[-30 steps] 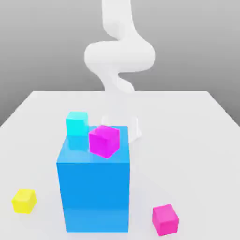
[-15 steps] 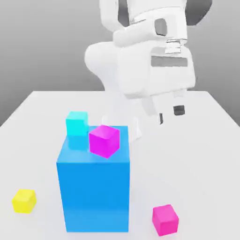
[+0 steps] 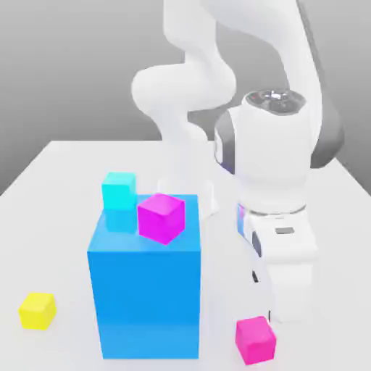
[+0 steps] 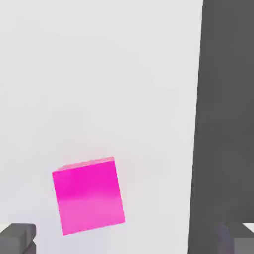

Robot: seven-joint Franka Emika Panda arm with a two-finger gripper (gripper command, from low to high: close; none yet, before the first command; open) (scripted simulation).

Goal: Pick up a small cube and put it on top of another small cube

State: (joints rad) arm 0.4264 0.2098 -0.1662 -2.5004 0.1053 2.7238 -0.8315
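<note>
- Arm [image 3: 279, 188] has swung down since 0.5 s ago; the hand is now low over the tabletop [image 3: 65, 181], near the small cube [image 3: 255, 339]. Cubes unmoved.
- Claw [image 4: 126, 238] open: fingertips [image 4: 17, 237] spread wide.
- Small cube [image 4: 88, 195] sits on the tabletop just ahead of the claw, nearer one fingertip, not between them, no contact.
- Big blue cube [image 3: 145, 290] beside it.

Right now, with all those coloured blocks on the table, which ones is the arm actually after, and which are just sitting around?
Part of the job:
- the small hot-pink cube on the table, near the arm's hand
- possible bases for it: the small magenta cube or small cyan cube, both atop the big blue cube

Probably just lying about:
- the small yellow cube, on the table at the exterior view's left
</note>
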